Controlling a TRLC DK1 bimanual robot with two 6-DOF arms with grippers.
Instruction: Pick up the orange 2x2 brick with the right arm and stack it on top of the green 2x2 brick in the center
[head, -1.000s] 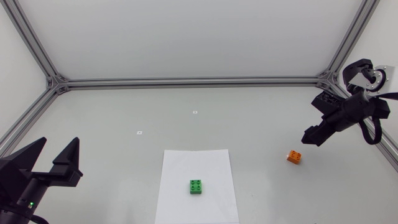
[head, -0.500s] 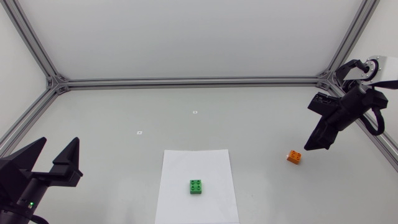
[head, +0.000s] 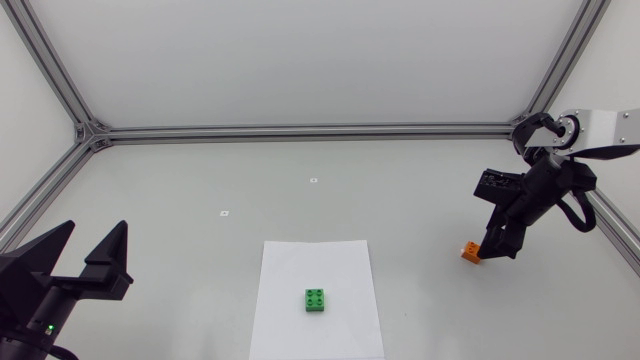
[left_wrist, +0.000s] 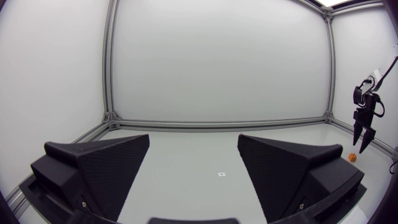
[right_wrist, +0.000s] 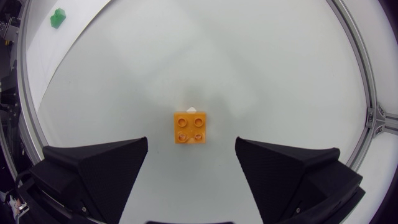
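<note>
Fingers (right_wrist: 93, 171) of the right gripper (right_wrist: 191, 142) spread wide over one orange brick (right_wrist: 190, 127), studs up; one green brick (head: 316, 299) lies well apart.

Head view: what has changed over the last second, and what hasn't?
The right end effector swung inward and down toward the orange brick. It now hangs just above the brick, open, with nothing gripped. The orange brick, the green brick on its paper sheet and the left end effector stayed put.
</note>
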